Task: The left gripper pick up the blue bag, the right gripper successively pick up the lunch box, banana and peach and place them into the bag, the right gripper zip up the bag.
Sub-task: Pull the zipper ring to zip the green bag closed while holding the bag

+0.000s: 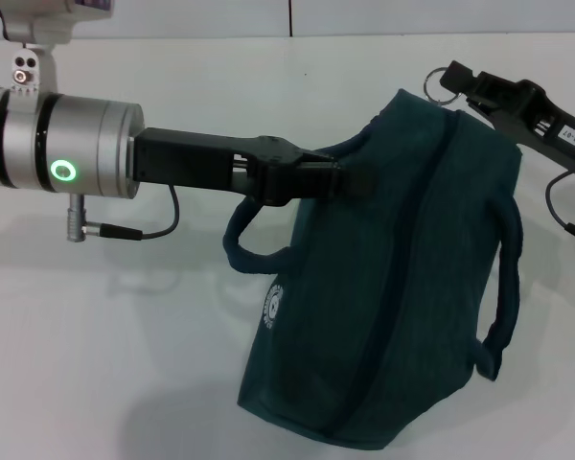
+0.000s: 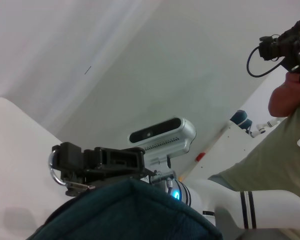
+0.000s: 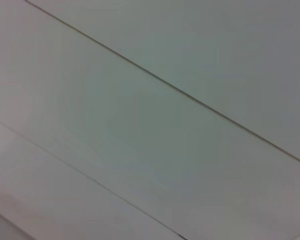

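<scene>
The blue bag hangs tilted above the white table, its zipper line running down its middle. My left gripper reaches in from the left and is shut on the bag's upper edge by a handle. My right gripper is at the bag's top right corner, shut on the zipper pull, whose metal ring sticks out past the fingers. In the left wrist view the right gripper sits just above the bag's top. The lunch box, banana and peach are out of view.
The bag's loose handles hang at its left and right. A person stands beyond my body in the left wrist view. The right wrist view shows only plain pale surfaces.
</scene>
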Controlling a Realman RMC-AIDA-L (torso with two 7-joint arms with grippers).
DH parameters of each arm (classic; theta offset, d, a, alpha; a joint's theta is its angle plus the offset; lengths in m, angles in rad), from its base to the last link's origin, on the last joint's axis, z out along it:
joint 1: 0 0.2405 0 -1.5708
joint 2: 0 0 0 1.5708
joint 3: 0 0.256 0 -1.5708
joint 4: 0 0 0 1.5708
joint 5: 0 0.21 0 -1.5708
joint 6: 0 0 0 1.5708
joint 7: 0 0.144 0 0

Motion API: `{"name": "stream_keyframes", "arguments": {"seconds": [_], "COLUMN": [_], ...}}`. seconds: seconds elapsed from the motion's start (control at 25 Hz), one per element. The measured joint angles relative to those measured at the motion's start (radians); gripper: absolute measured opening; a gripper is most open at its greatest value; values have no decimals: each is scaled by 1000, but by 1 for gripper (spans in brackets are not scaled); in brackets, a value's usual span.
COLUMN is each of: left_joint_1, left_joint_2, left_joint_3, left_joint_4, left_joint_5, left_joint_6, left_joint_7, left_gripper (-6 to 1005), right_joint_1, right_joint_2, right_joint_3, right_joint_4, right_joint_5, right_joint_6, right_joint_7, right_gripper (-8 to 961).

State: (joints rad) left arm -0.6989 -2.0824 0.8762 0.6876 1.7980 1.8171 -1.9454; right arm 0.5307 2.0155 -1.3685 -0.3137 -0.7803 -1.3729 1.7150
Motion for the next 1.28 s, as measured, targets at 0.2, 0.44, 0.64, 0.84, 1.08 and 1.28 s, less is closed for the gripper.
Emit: {"name": "stream_keyframes", "arguments": {"seconds": [0.2, 0.44, 0.64, 0.84, 1.08, 1.28], "left_joint_1": [0, 11, 17, 20, 27, 31], "left_joint_2": [0, 1, 1, 2, 2, 3], "left_joint_3": [0, -1, -6, -8, -9, -10], "left_joint_4": [-4, -2, 1, -3, -4, -7], "left_joint_5": [-2, -33, -48, -53, -75, -74], "left_joint_6": [2, 20, 26, 12, -35, -141], "left_joint_7": [2, 2, 2, 2, 2, 1], "left_gripper": [48, 47, 47, 47, 47, 48], "right_joint_1": [0, -6, -13, -13, -35, -90], "right_joint_2": [0, 0, 1, 3, 0, -10], "right_joint_3": [-5, -7, -7, -4, 16, 96], "right_joint_4": [6, 27, 28, 28, 30, 30], "right_joint_5": [-2, -4, -4, -1, 6, 6], "right_joint_6": [1, 4, 5, -21, -31, -47], "right_joint_7": [14, 22, 23, 19, -7, -42], "right_gripper": [153, 156, 157, 159, 162, 209]}}
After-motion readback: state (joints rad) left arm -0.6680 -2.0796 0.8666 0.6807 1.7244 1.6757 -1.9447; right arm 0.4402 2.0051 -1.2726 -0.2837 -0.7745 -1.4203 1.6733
